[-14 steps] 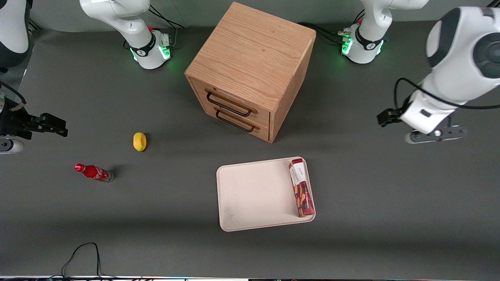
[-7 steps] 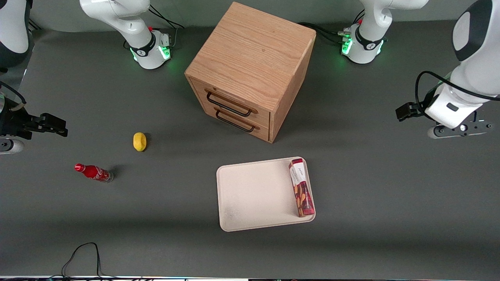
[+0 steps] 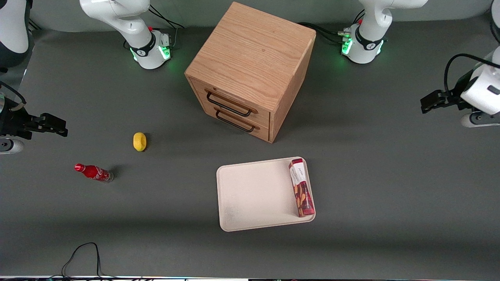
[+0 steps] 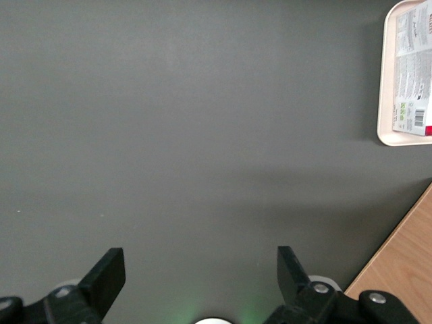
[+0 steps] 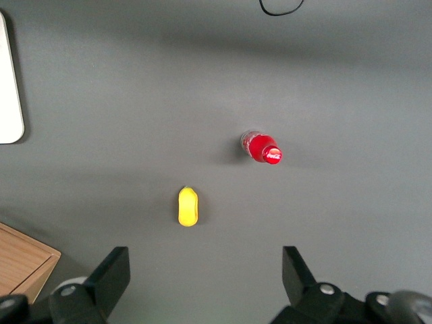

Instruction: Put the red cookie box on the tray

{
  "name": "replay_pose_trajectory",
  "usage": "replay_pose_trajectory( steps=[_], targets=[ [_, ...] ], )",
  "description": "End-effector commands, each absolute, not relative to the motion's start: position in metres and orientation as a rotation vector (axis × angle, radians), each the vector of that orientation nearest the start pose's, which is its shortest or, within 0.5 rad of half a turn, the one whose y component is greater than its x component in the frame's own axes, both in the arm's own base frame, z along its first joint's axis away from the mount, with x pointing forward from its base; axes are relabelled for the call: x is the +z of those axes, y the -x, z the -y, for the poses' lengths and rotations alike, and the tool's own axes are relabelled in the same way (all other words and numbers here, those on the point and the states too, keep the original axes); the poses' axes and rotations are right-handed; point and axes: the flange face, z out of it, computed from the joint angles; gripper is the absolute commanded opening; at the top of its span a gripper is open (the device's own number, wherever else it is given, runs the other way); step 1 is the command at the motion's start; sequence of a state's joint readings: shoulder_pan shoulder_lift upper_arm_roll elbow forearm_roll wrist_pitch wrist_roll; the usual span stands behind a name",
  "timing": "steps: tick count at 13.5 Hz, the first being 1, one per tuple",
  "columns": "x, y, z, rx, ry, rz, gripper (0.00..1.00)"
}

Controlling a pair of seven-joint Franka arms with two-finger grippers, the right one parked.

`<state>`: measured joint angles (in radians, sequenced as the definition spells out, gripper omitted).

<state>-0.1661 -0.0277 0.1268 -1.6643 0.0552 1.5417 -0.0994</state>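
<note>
Cookie box [image 3: 301,187] lay flat inside the tray [image 3: 254,195] at lower centre of the front frame, long axis along the tray's edge nearest the working arm, while the gripper [image 3: 429,104] hung empty and wide open at the frame's right edge, well apart above bare counter [image 3: 371,175].

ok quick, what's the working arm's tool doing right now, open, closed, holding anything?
Left tool: open, holding nothing, above bare table toward the working arm's end, apart from the red cookie box lying on the tray.

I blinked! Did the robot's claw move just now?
Yes. The gripper, open and empty, has drawn away from the tray toward the working arm's end of the table; the red cookie box stayed put.
</note>
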Motion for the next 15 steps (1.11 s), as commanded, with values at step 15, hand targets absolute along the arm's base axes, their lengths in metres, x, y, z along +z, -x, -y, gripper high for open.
replay_pose_trajectory(
  steps=[15],
  targets=[
    [0.6,-0.536,-0.021,0.192,3.113,0.254,1.0]
  ],
)
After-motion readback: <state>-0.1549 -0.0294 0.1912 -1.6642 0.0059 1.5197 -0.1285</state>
